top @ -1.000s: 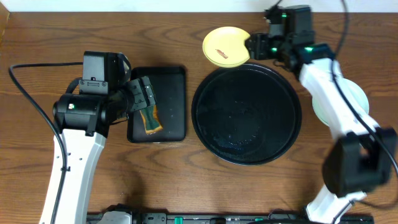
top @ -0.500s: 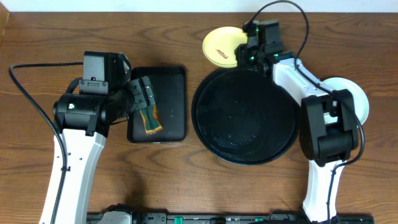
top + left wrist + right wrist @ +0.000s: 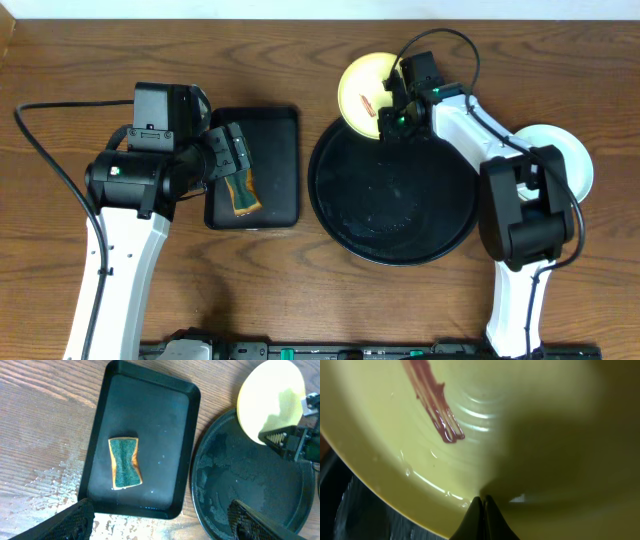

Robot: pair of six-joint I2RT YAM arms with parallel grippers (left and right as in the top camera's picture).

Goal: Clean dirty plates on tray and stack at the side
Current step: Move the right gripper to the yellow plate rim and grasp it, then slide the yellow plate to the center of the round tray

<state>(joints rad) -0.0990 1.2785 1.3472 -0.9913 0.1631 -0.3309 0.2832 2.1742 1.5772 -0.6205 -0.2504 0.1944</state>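
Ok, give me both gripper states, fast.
Left gripper: open, holding nothing.
Right gripper: shut, holding nothing, at the inside of the yellow plate.

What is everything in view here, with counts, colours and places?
yellow plate: one, pale yellow with a reddish-brown smear, over the round tray's far rim
mint plate: at least one, pale mint, right side of the table, partly hidden by the right arm
round tray: one, black, wet, centre-right
rectangular tray: one, black, centre-left
sponge: one, green and yellow-brown, in the rectangular tray
table: one, brown wood
left hand: open, above the rectangular tray
right hand: shut and empty, at the inside of the yellow plate
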